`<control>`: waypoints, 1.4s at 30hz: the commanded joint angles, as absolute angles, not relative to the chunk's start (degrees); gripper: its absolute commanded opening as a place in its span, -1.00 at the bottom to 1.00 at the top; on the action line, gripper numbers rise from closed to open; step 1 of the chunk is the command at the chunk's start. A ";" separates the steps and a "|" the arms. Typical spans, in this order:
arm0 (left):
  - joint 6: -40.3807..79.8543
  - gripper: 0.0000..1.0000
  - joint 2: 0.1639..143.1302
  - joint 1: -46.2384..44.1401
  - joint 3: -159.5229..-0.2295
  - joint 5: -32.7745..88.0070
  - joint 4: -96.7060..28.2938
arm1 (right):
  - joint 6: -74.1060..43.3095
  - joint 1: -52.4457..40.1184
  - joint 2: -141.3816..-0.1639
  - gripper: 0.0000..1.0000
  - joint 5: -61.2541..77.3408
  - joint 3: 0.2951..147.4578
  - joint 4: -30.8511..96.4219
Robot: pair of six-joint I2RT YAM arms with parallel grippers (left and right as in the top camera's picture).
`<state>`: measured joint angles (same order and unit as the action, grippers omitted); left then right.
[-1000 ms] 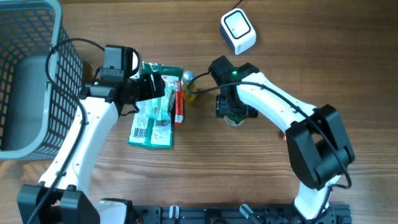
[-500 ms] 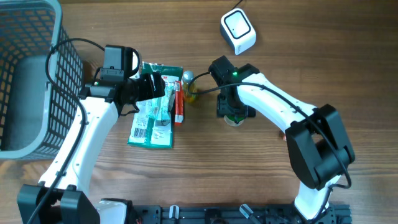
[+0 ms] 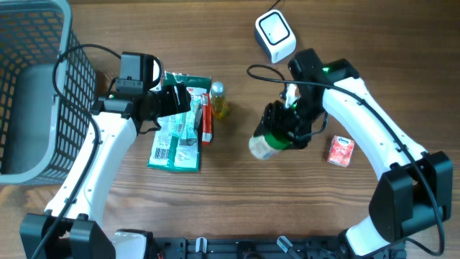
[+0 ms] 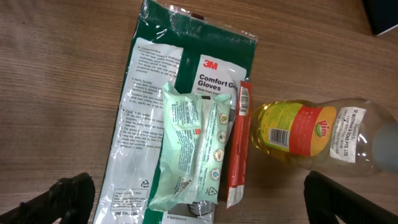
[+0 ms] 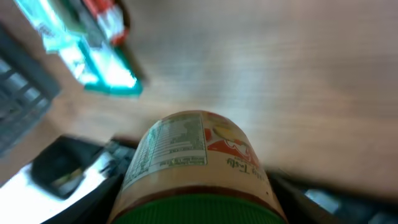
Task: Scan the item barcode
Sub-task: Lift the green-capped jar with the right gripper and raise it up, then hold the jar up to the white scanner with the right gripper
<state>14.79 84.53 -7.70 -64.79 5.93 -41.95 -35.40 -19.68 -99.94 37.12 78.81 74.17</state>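
One jar (image 3: pixel 260 146) with a green lid is clamped in the right hand (image 3: pixel 282 133). The hand's two fingers are partly spread to fit the jar's width, one on each side of the lid end. The jar is tipped over, with its pale base pointing left and near. It sits about mid-desk, nearer than the one white scanner (image 3: pixel 275 36) and well apart from it. In the right wrist view its printed label faces up, and the print is too soft to read. One small red box (image 3: pixel 341 151) lies on the desk (image 3: pixel 237 208) just right of the jar. The left hand (image 3: pixel 176 101) hangs over a pile of four things with its jaws spread as wide as they go. Its two fingertips (image 4: pixel 68 196) sit at the near corners of the left wrist view and grip nothing. The pile holds one green glove packet (image 4: pixel 155 93). One pale wipes pack (image 4: pixel 193 149) lies on top of the packet, and one red sachet (image 4: pixel 239 143) lies along the pack's right edge. One oil bottle (image 4: pixel 305 134) stands upright touching the sachet, and one barcode (image 4: pixel 281 135) shows on its label. One grey wire basket (image 3: pixel 32 86) stands at the far left of the desk.
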 commanded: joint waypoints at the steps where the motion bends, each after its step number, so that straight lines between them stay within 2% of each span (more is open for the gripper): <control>1: 15.49 1.00 84.42 -7.49 -65.36 6.59 -41.80 | -44.29 -19.94 -99.09 -0.39 48.86 79.88 78.04; 12: 15.49 1.00 84.42 -7.49 -65.36 6.59 -41.80 | -46.74 -20.78 -99.09 -0.35 50.15 79.88 77.30; 14: 15.49 1.00 84.42 -7.49 -65.36 6.59 -41.80 | -46.74 -20.75 -99.11 -0.41 44.42 79.88 73.80; 18: 15.49 1.00 84.42 -7.49 -65.36 6.59 -41.80 | -47.05 -20.78 -99.11 -0.60 18.02 79.88 64.10; 19: 15.49 1.00 84.42 -7.49 -65.36 6.59 -41.80 | -44.99 -20.78 -99.11 -0.50 14.94 79.88 62.74; 20: 15.49 1.00 84.42 -7.49 -65.36 6.59 -41.82 | -38.04 -20.49 -99.09 -0.28 15.00 79.90 60.18; 21: 15.49 1.00 84.42 -7.49 -65.36 6.59 -41.80 | -31.18 -19.99 -99.09 -0.27 17.08 80.31 57.80; 22: 15.49 1.00 84.42 -7.49 -65.36 6.59 -41.80 | -25.08 -19.35 -99.09 -0.35 20.86 81.47 56.01; 25: 15.49 1.00 84.42 -7.49 -65.36 6.59 -41.82 | -23.70 -17.74 -99.09 -0.46 21.93 88.31 57.49; 29: 15.49 1.00 84.42 -7.49 -65.36 6.59 -41.80 | -20.73 -16.38 -99.09 -0.42 15.68 98.41 57.87; 32: 15.49 1.00 84.42 -7.49 -65.36 6.59 -41.80 | -19.25 -16.53 -99.59 -0.42 9.45 98.28 48.97; 35: 15.49 1.00 84.42 -7.49 -65.36 6.59 -41.80 | -19.64 -16.62 -101.91 -0.53 6.79 97.10 40.66; 36: 15.49 1.00 84.42 -7.49 -65.36 6.59 -41.82 | -19.77 -16.60 -103.28 -0.76 4.45 97.10 37.98; 37: 15.49 1.00 84.42 -7.49 -65.36 6.59 -41.80 | -19.94 -16.62 -104.77 -0.81 2.70 97.10 35.05; 40: 15.49 1.00 84.42 -7.49 -65.36 6.59 -41.80 | -22.44 -16.56 -109.49 -0.77 0.32 97.10 25.91; 42: 15.49 1.00 84.42 -7.49 -65.36 6.59 -41.80 | -24.95 -16.51 -112.60 -0.68 -2.17 97.10 20.43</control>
